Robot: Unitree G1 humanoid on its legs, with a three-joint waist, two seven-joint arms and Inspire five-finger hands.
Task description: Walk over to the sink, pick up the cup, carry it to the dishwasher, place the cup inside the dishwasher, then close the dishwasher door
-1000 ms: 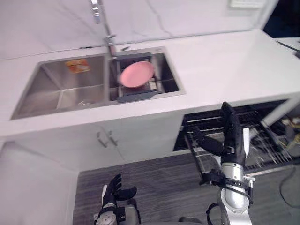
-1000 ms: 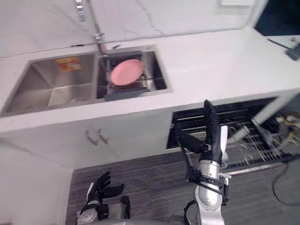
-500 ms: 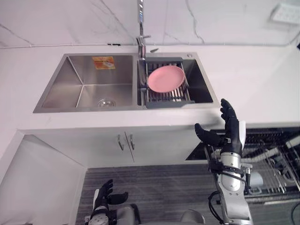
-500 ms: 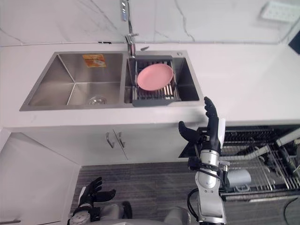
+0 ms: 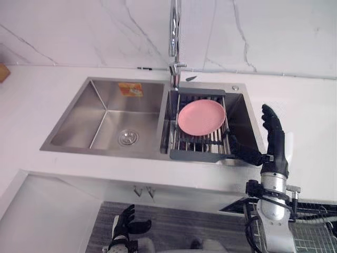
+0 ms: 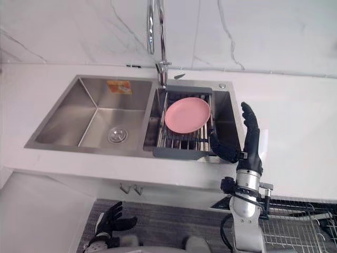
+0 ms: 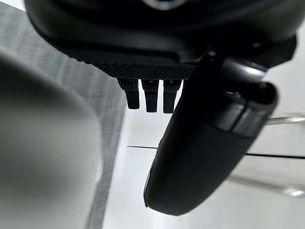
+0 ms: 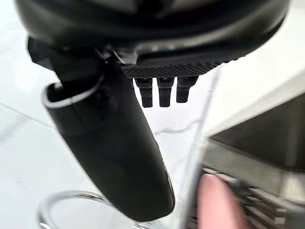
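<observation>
The main risk we see is a reach that catches the wrong thing. Our right hand [image 5: 275, 147] hovers above the right end of the sink [image 5: 105, 153] with fingers straight and thumb spread wide, holding nothing. The thumb hangs close over the grey drain rack [image 5: 197, 154], so a careless descent could snag the rack or tip the pink plate [image 5: 201, 117] lying on it. A second risk, in our judgement, is closing on air, because we cannot place the cup with confidence. A pale glassy patch [image 5: 232, 161] at the right basin's front corner, just under the thumb, may be it. The left basin [image 5: 100, 118] holds nothing but its drain [image 5: 128, 138] and a sticker [image 5: 130, 89] on the back wall. The wire dishwasher rack [image 5: 316, 234] shows at lower right, its contents unreadable. Our left hand [image 5: 124, 227] hangs low by the floor, fingers loose and empty.
</observation>
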